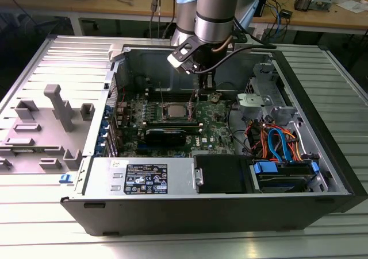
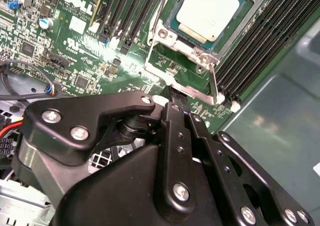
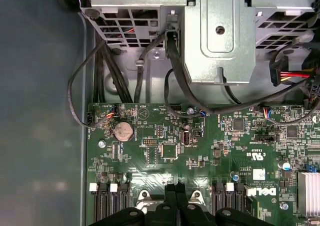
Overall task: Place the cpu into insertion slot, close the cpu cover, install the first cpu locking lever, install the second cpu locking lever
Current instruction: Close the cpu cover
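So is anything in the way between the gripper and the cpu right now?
The raised cpu cover stands in the way. The gripper hangs just at the edge of the slot, and the cpu lies in that slot with its silver top in plain sight.

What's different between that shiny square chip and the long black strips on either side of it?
The cpu is square; the memory slots are long and narrow. The cpu's top is dull silver; the memory slots are black. The cpu is one piece; the memory slots run in parallel rows either side. Both lie flat on the green motherboard.
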